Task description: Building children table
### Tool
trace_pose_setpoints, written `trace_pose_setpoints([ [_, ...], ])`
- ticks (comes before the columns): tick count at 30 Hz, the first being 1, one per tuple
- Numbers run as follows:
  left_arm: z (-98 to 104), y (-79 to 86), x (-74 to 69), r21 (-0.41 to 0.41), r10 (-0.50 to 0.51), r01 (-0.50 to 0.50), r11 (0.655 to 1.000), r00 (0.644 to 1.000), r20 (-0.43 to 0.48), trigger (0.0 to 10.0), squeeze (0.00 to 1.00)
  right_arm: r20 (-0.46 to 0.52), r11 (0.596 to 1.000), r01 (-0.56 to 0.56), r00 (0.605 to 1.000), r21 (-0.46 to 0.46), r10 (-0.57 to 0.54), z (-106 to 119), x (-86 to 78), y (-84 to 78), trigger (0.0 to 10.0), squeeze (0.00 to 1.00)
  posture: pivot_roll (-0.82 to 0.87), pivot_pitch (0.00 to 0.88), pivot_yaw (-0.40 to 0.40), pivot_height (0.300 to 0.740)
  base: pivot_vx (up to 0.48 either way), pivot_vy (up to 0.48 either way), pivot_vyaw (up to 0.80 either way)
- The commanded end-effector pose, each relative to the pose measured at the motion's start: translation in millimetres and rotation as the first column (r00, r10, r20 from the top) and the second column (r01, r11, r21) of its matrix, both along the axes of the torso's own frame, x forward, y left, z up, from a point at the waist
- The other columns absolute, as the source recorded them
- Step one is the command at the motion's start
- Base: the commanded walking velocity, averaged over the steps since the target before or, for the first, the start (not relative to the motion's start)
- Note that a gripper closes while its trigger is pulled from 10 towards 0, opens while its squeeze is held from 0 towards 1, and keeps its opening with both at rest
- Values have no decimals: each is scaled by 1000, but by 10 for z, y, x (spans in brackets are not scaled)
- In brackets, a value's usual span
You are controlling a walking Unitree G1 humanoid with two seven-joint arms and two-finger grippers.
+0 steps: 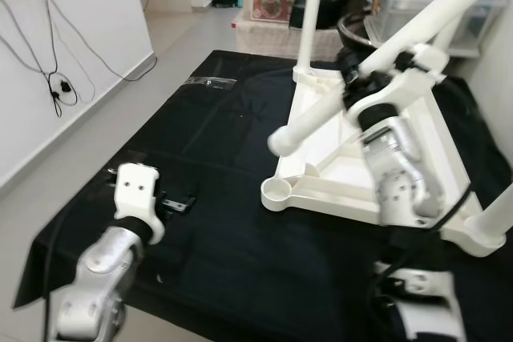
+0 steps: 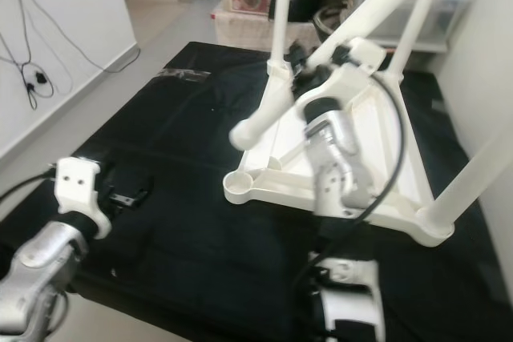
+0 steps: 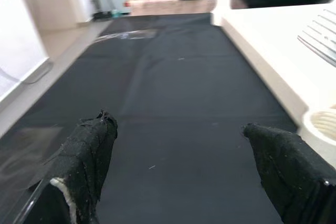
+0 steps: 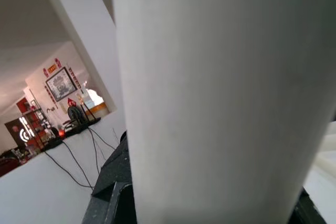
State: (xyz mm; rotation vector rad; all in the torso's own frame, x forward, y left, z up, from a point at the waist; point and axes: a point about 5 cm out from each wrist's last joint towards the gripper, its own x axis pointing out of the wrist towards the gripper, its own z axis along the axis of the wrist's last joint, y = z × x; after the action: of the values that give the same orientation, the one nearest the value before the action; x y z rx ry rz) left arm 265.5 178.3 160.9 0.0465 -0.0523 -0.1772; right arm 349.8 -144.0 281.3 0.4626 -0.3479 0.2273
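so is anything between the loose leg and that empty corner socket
Nothing visible. The right gripper holds the white table leg slanted above the upturned tabletop, its rounded end hanging just above the empty corner socket with open space between.

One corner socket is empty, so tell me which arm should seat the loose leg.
Right. The right gripper already holds the loose leg, its free end hanging above the empty socket of the tabletop. The left gripper is open, low over the black mat.
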Motion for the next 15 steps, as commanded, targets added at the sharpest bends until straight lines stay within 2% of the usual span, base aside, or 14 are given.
trace_pose_setpoints([
  [1,-1,-41,0,-14,-10,10,1000,1000,-4,10000,0,18,1000,10,1000,9,-10,30,-34,-54,10000,0,61,0,-18,740,0,0,-800],
  [14,-31,-68,-14,-50,-10,9,999,1000,-20,10000,0,80,995,-72,994,-63,77,70,-110,66,10000,0,58,0,-20,740,0,0,-785],
  [15,-37,-55,-22,-62,-6,4,998,1000,-26,10000,0,98,990,-95,990,-105,105,72,-134,107,10000,0,63,0,-23,740,0,0,0],
])
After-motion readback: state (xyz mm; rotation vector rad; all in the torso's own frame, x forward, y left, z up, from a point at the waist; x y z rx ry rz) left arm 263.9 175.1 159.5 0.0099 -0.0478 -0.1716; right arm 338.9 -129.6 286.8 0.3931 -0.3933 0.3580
